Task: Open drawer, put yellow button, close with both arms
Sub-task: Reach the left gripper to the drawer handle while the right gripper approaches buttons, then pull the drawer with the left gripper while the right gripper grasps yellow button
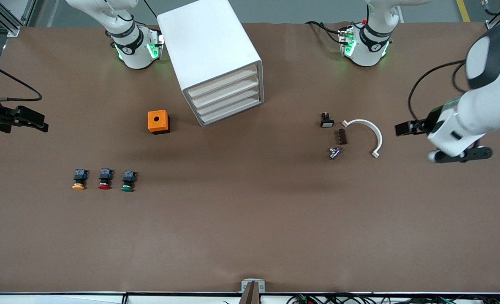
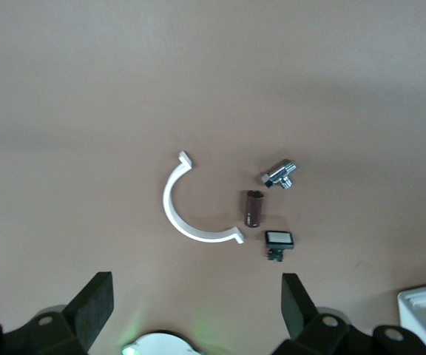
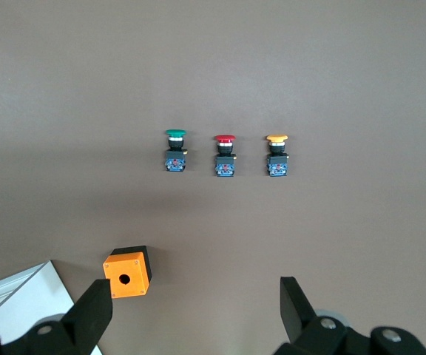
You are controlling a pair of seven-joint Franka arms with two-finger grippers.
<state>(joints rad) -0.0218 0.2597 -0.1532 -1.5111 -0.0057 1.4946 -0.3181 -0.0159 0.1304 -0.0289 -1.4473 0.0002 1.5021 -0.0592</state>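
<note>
The white cabinet (image 1: 210, 46) stands at the middle of the table, and its top drawer (image 1: 224, 81) is shut like the three below it. The yellow button (image 1: 79, 180) lies at the right arm's end, in a row with a red button (image 1: 104, 179) and a green button (image 1: 128, 181). It also shows in the right wrist view (image 3: 276, 154). My right gripper (image 1: 42, 123) (image 3: 196, 310) is open and empty over bare table at that end. My left gripper (image 1: 398, 128) (image 2: 196, 307) is open and empty over the table at the left arm's end.
An orange box (image 1: 158, 121) with a hole sits beside the cabinet toward the right arm's end. A white curved clip (image 1: 370, 133), a brown cylinder (image 1: 342, 136), a chrome fitting (image 1: 335, 152) and a small white-faced switch (image 1: 326, 120) lie toward the left arm's end.
</note>
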